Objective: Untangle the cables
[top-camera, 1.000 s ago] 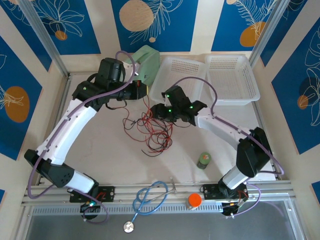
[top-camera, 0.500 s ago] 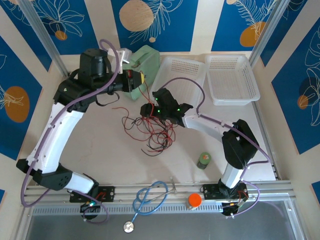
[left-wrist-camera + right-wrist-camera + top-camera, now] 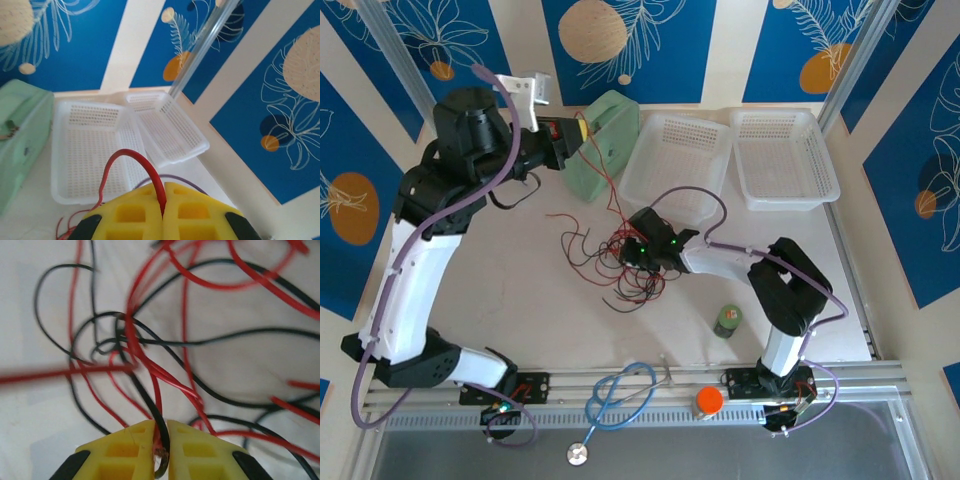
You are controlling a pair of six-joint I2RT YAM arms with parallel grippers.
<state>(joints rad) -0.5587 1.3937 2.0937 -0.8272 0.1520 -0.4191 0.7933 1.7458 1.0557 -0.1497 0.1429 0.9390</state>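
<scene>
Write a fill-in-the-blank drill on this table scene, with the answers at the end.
1. The left gripper is shut on a cable whose colour is ____.
2. The right gripper pinches strands in the cable tangle, which mixes red with ____.
3. At the far side sit ____ white baskets.
4. The stethoscope has ____ tubing.
Answers: red; black; two; blue.
</scene>
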